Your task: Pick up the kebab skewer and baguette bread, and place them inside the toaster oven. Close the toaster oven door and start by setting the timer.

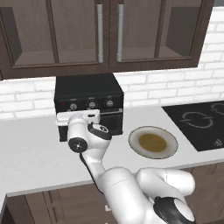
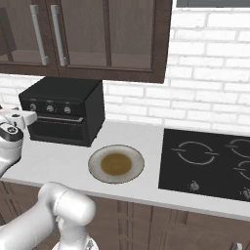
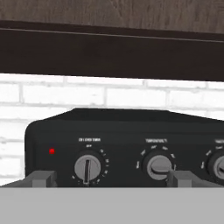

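Note:
The black toaster oven (image 1: 87,89) (image 2: 63,95) stands on the counter against the brick wall. Its door (image 1: 113,121) (image 2: 57,129) is up and shut. My gripper (image 3: 111,178) hovers open just in front of the knob panel, with nothing between its fingers (image 3: 43,178). The left knob (image 3: 87,168) sits just inside the left fingertip, and the middle knob (image 3: 158,166) just inside the right one. A red light (image 3: 51,151) glows left of the knobs. My white hand (image 1: 81,117) (image 2: 17,117) covers the door's left part. The kebab skewer and baguette bread are out of view.
A round plate (image 1: 153,142) (image 2: 116,163) with a brownish centre lies on the counter right of the oven. A black cooktop (image 1: 201,122) (image 2: 210,161) is further right. Dark wall cabinets (image 1: 109,35) hang close above the oven.

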Available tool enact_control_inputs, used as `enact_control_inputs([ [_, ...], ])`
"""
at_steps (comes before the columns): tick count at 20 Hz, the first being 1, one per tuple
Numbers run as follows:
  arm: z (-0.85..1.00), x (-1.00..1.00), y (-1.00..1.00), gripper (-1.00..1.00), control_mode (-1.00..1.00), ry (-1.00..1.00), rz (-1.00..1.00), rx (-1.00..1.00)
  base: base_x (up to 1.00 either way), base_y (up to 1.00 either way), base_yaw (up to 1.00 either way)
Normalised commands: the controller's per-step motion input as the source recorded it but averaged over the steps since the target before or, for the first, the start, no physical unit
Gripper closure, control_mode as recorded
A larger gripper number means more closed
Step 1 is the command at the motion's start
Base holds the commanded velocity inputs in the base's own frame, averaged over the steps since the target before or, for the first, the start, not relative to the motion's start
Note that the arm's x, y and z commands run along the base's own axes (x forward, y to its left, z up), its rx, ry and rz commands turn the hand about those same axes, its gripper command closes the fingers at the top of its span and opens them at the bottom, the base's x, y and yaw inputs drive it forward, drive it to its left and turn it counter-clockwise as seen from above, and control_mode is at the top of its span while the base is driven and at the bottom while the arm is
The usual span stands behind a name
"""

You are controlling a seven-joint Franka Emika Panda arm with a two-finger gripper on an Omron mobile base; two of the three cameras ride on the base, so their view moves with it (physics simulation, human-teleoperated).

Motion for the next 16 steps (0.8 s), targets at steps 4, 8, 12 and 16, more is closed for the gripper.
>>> enact_control_inputs([
  [4,-0.07,0.14,0.00,-1.00,-1.00,0.00,0.00,0.00,0.00,0.00,0.00],
  [8,0.00,0.21,0.00,-1.00,-1.00,0.00,0.00,0.00,0.00,0.00,0.00],
  [12,-0.02,0.16,0.00,-1.00,-1.00,0.00,0.00,0.00,0.00,0.00,0.00],
  [16,-0.08,0.12,0.00,-1.00,-1.00,0.00,0.00,0.00,0.00,0.00,0.00],
])
